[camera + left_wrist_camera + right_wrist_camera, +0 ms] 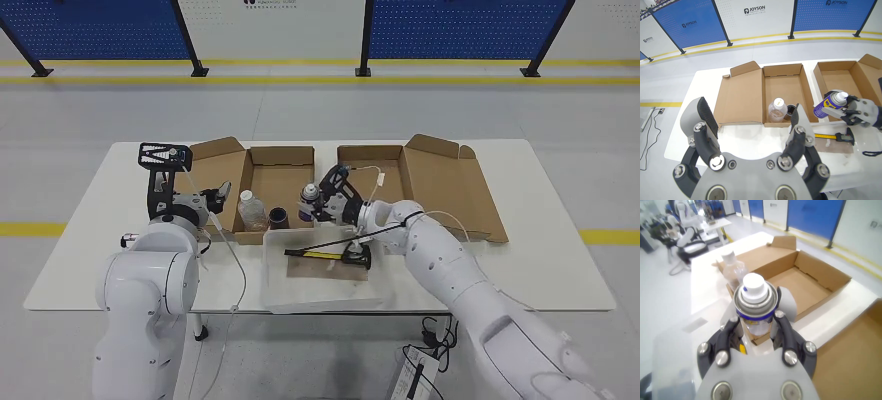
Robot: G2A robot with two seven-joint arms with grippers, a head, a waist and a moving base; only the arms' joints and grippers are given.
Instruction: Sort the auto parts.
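A: Spray can (829, 105), blue with a white cap: what sits around it?

B: Two open cardboard boxes stand on the white tabletop (560, 270). The left box (783, 83) holds a clear plastic bottle (777, 111) and a dark round tin (790, 112), side by side in its near left corner. The right box (838, 79) stands just beside it, with a narrow gap between them. In front of the boxes a digital caliper (838, 136) lies on a brown sheet (836, 148).

A: And the can relative to the hands?

B: It is off the tabletop and tilted, over that gap by the left box's near right corner, close to the tin. The right hand (843, 106) is clamped on its body just under the rim, one finger on each side, with the cap pointing back toward the wrist.

A: The other hand?

B: The left hand (751, 109) is spread wide and holds nothing. It hangs above the tabletop on the near side of the left box, well apart from the can.
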